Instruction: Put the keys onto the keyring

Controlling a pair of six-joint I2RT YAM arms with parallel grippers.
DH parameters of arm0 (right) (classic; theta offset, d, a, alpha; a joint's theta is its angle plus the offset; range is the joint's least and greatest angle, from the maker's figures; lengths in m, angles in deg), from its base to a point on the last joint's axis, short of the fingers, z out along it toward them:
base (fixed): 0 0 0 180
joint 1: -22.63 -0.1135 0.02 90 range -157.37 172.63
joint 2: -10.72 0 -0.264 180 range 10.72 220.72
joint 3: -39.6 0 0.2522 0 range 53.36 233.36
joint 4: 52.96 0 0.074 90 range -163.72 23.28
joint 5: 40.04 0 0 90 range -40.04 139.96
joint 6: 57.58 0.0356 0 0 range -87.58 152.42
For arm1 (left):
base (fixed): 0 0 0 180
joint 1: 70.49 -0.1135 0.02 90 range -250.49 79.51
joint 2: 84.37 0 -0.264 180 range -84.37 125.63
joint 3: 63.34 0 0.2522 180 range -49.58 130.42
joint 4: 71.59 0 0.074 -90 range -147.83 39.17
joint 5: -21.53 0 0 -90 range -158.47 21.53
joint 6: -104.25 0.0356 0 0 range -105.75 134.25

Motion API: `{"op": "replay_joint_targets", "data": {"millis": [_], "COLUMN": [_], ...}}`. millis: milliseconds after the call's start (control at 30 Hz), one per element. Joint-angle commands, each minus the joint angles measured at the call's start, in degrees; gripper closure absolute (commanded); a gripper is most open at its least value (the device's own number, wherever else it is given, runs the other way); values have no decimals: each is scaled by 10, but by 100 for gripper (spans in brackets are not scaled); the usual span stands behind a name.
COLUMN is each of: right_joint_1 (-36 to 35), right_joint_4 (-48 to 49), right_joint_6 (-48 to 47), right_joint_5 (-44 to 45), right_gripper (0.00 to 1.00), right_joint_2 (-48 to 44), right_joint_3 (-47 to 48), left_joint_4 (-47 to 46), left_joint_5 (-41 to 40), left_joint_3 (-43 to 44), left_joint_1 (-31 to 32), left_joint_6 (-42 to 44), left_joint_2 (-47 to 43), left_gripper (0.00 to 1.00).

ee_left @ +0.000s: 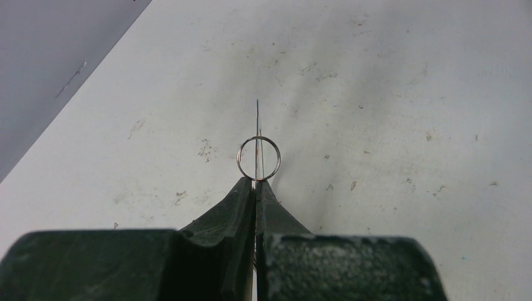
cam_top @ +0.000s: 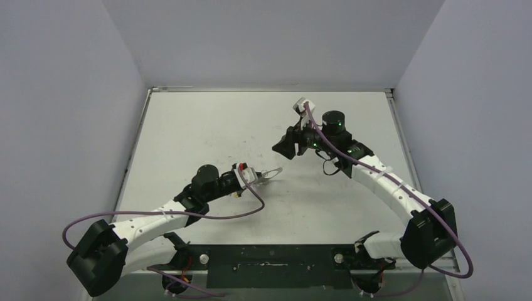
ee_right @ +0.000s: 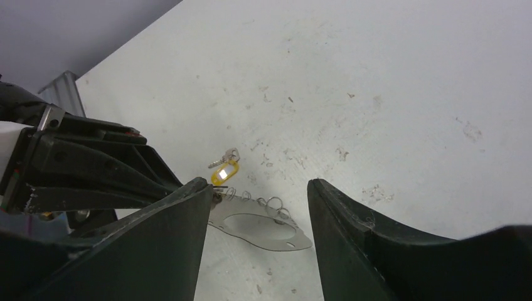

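Left wrist: keyring (ee_left: 258, 116) in left pincer (ee_left: 256, 183)

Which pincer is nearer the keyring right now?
Left. The left pincer is shut on the keyring, gripping its edge; the right pincer hangs open, apart from it, farther back and to the right.

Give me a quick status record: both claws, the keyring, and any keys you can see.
left claw: shut, pinching the keyring's end
keyring: silvery loop sticking out from the left claw towards the right claw
small rings: strung along the keyring's edge
right claw: open, empty, facing the keyring, not touching it
yellow-headed key: beside the keyring's held end, near the left claw; cannot tell if it is threaded on
black-headed key: not visible in any view
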Motion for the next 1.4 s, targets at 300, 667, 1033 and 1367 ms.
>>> {"op": "replay_joint_targets", "data": {"millis": [300,667,1033,1367], "right_joint_1": [19,-37,-34,-30], "right_joint_4": [-78,-218,-201,-224], "right_joint_6": [188,132,141,63], "right_joint_5": [-62,-84,-54,-65], "right_gripper": [46,51,52,52], "right_joint_2": [58,151,139,94], "right_joint_3": [41,116,124,117], "left_joint_4": [-30,-20,-16,-18], "left_joint_5": [9,8,11,13], "left_joint_3": [-1,0,0,1], "left_joint_1": [3,3,3,3], "left_joint_6": [34,38,37,37], "left_joint_2": [-19,-20,-24,-23], "left_gripper": [100,100,100,100]}}
